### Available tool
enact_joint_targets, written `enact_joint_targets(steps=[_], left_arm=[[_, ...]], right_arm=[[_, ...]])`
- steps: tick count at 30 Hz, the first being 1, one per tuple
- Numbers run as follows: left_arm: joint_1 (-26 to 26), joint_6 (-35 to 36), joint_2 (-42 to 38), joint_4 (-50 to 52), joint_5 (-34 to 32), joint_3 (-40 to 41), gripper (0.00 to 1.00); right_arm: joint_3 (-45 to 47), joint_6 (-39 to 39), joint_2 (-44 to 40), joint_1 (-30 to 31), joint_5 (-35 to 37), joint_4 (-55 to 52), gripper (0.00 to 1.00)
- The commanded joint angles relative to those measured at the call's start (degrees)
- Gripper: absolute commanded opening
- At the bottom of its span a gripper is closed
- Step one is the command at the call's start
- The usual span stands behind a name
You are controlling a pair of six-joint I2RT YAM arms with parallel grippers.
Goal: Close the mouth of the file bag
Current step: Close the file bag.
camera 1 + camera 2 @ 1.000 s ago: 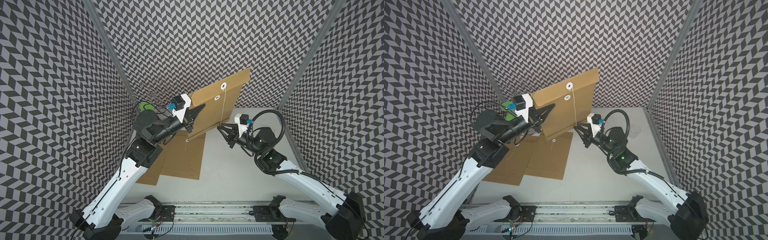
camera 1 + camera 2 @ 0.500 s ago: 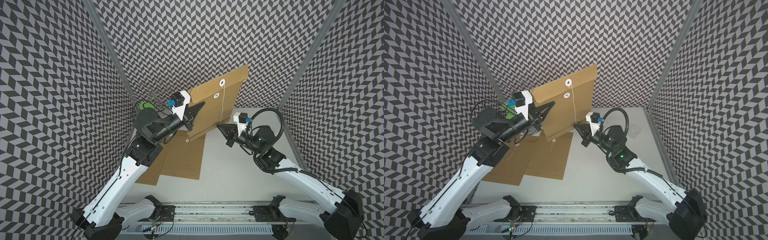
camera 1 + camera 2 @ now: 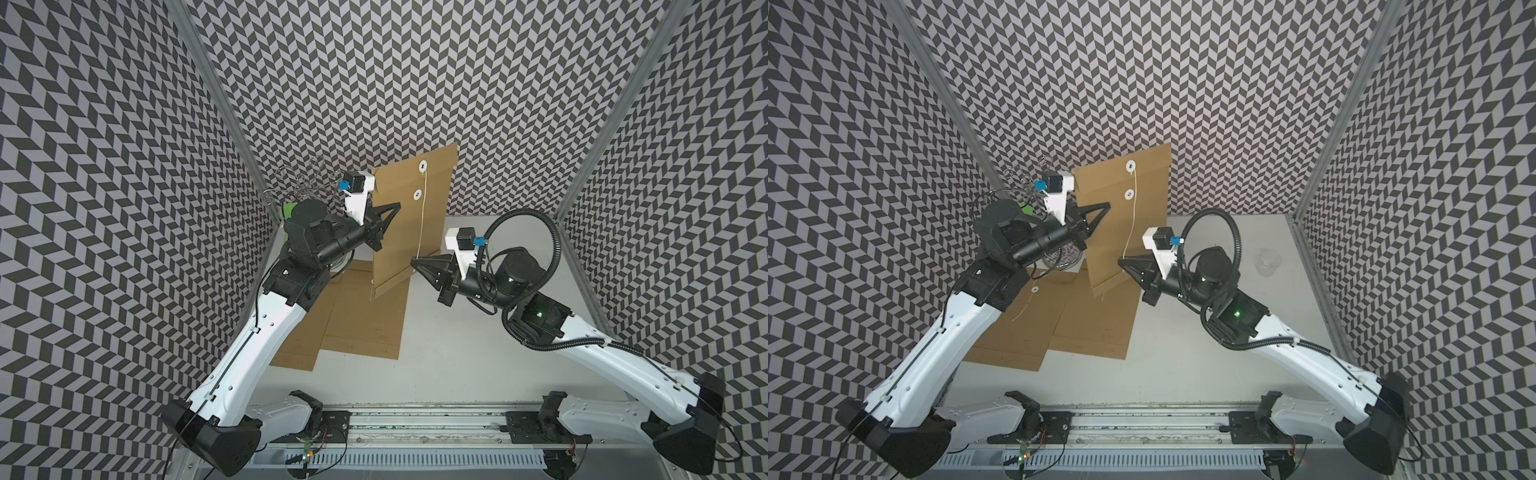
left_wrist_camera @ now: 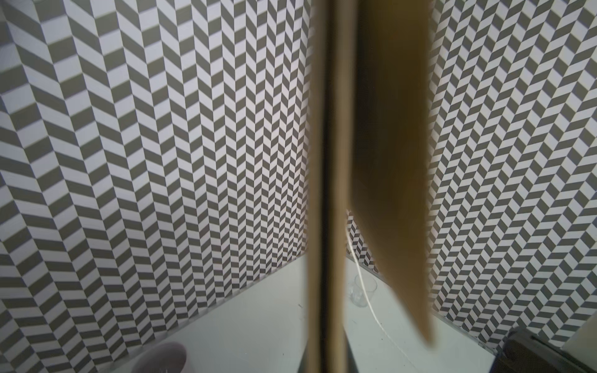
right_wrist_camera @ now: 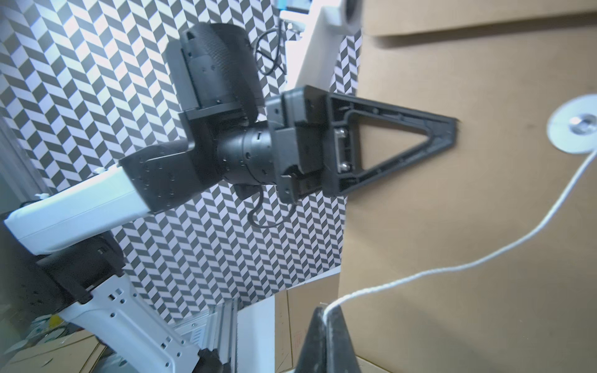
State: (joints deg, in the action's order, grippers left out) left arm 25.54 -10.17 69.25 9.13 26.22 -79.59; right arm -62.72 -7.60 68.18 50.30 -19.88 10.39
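A brown paper file bag (image 3: 399, 245) (image 3: 1104, 245) hangs upright in the air, mouth end up, flap (image 4: 394, 161) standing loose. My left gripper (image 3: 397, 205) (image 3: 1106, 205) (image 5: 452, 124) is shut on the bag's left edge. Two white round buttons (image 3: 422, 166) (image 3: 417, 193) sit near the top. A white string (image 3: 422, 220) (image 3: 1132, 224) (image 5: 452, 268) runs down from the upper button. My right gripper (image 3: 413, 262) (image 3: 1120, 261) (image 5: 324, 311) is shut on the string's lower end, in front of the bag's lower right corner.
Other brown file bags (image 3: 361, 320) (image 3: 1096, 324) lie flat on the white table below the held one. A clear glass cup (image 3: 1268, 262) (image 4: 365, 290) stands at the right rear. A wire rack (image 3: 299, 183) and a glass bowl (image 3: 1061, 259) sit at the back left.
My right gripper's jaws have shut on the string and shifted slightly left. The left gripper has turned the bag more upright, its top moving left.
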Motion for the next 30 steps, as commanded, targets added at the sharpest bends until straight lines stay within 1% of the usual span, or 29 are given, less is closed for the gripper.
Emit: enact_joint_targets(steps=[1,3,7,9,10,15,19,24,27,30], left_arm=[[-1.1,-4.5,-1.0,-0.9,6.3,1.3,0.0],[-2.7,-7.1,-0.6,-2.3,11.7,1.8,0.0],[-4.0,-10.4,0.6,-4.5,19.6,2.5,0.0],[-5.0,-12.1,0.8,-7.2,23.4,4.0,0.0],[-5.4,-14.0,0.8,-8.0,24.6,4.5,0.0],[-6.2,-15.4,0.8,-10.0,28.8,6.4,0.0],[-6.2,-16.9,0.2,-13.4,32.6,7.8,0.0],[-6.2,-20.5,-0.1,-18.7,37.0,9.4,0.0],[-6.2,-21.3,-0.1,-19.7,37.9,9.5,0.0],[-6.3,-21.6,-0.1,-20.3,38.2,9.6,0.0]], right_arm=[[-0.7,1.3,2.5,2.5,0.3,-3.0,0.0],[-0.9,1.7,3.8,3.8,0.1,-3.7,0.0],[-0.6,1.0,5.1,4.9,-2.3,-3.3,0.0],[-0.6,0.7,5.5,5.2,-3.4,-3.4,0.0],[-0.2,0.6,5.6,5.3,-3.6,-3.4,0.0],[0.9,0.3,5.3,5.4,-4.4,-3.9,0.0],[1.8,0.7,4.6,5.3,-1.6,-4.9,0.0],[2.4,0.5,4.4,5.1,2.0,-7.2,0.0],[2.8,0.5,3.9,4.8,4.0,-8.3,0.0],[3.2,0.5,3.2,3.9,3.8,-9.0,0.0]])
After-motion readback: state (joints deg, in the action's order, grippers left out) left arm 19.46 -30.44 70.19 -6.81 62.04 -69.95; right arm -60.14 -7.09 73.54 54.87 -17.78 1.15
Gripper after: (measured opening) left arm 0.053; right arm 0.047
